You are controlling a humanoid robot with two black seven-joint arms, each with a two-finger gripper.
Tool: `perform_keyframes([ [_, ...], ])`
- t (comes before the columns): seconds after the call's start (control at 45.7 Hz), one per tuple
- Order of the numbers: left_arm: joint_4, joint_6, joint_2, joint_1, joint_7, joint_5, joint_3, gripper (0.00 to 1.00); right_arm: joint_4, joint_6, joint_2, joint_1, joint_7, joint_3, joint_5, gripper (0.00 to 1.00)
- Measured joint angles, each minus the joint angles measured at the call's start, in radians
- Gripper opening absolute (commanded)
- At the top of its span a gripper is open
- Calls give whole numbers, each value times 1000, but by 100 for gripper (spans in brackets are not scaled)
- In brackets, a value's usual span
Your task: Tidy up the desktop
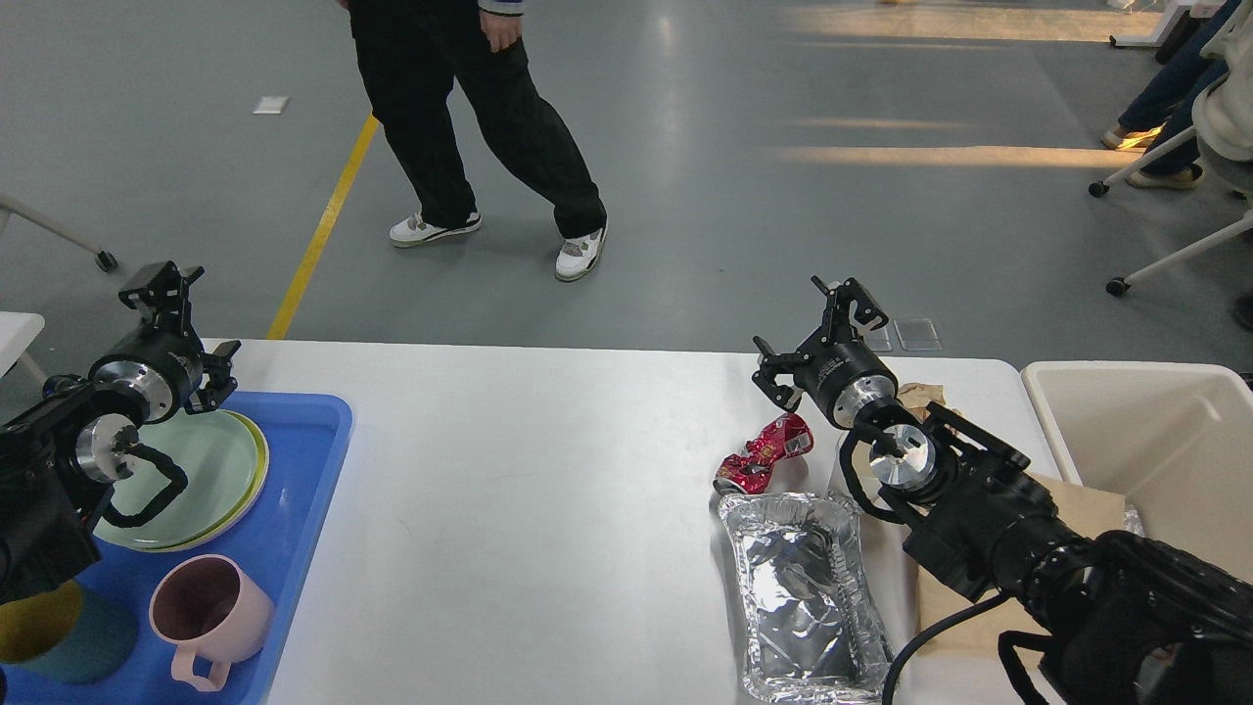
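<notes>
The white desktop (529, 490) spans the view. On its right lie a crushed red can (765, 453), a crumpled foil tray (801, 592) and brown paper (1077, 509) partly under my right arm. My right gripper (811, 338) is open and empty, raised above the far table edge just behind the can. My left gripper (186, 328) is open and empty, raised over the far left corner above the blue tray (303, 460).
The blue tray holds stacked green plates (210, 470), a pink mug (210, 612) and a teal-and-yellow cup (59, 636). A cream bin (1155, 441) stands at the right. A person (470, 117) walks on the floor beyond the table. Chairs stand far right.
</notes>
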Motion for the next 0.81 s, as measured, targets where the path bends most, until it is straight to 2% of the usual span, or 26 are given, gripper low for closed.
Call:
perform_keyframes([
  [0.81,0,0,0,0,1,0,0,96,0,0,0,0,0,0,0,100],
])
